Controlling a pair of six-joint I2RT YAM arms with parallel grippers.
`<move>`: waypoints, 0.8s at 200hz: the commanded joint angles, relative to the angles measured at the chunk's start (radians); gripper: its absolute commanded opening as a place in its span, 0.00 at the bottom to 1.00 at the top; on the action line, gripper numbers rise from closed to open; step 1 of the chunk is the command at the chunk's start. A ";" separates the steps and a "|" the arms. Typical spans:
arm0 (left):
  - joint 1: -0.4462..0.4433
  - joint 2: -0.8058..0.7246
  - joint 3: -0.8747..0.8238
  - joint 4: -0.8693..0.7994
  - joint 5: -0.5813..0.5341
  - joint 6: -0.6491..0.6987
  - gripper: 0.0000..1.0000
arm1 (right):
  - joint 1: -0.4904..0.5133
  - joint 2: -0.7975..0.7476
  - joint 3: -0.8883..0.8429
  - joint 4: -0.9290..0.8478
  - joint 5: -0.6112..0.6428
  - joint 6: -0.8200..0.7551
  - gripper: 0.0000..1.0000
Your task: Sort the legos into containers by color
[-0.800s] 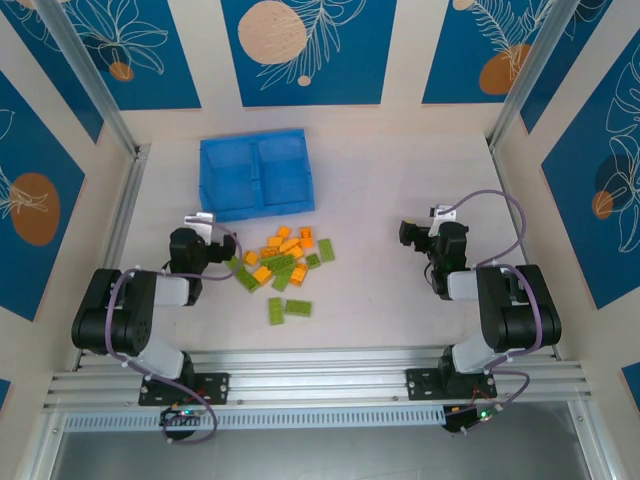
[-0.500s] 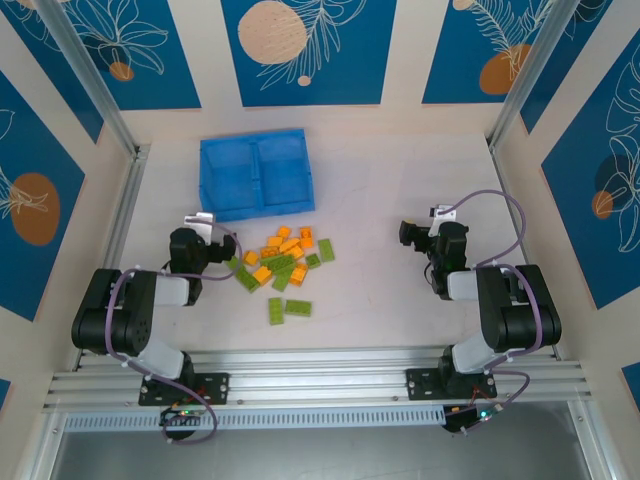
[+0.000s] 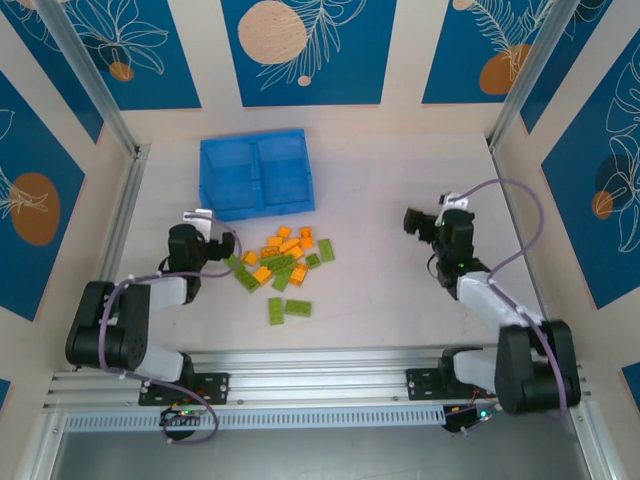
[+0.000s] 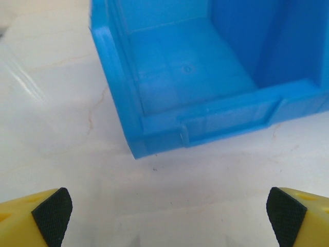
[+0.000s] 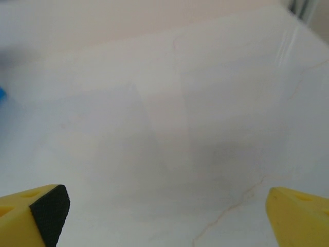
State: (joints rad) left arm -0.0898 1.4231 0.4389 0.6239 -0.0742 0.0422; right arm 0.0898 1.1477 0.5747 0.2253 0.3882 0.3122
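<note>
Jaws gape wide and empty on left gripper (image 3: 198,220) and right gripper (image 3: 413,222); lego pile (image 3: 282,262) unsorted.
The pile sits just beside the left gripper, at its 4 o'clock (right one well apart), so the left arm looks nearer; blue tray (image 3: 206,178) waits at the pile's 11 o'clock.

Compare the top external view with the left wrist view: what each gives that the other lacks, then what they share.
Top external adds the loose pile of lime green and orange-yellow plastic bricks and the right gripper. Left wrist adds the open left gripper's black-padded yellow fingers, up close, and one compartment's bare floor. Both share the shallow blue plastic tray on the pale table.
</note>
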 commanded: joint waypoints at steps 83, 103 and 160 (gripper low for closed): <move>-0.286 -0.310 0.392 -1.114 -0.175 -0.678 0.99 | 0.454 0.081 0.506 -1.030 -0.361 0.421 0.99; -0.336 -0.180 0.478 -1.208 -0.149 -0.743 0.97 | 0.539 0.152 0.588 -1.052 -0.338 0.434 0.99; -0.317 0.038 0.566 -1.302 -0.147 -0.896 0.80 | 0.683 0.238 0.710 -1.091 -0.289 0.451 0.99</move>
State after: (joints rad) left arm -0.4217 1.4292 0.9630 -0.5629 -0.2146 -0.7437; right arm 0.7250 1.3724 1.2469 -0.7975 0.0788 0.7334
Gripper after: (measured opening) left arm 0.816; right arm 0.994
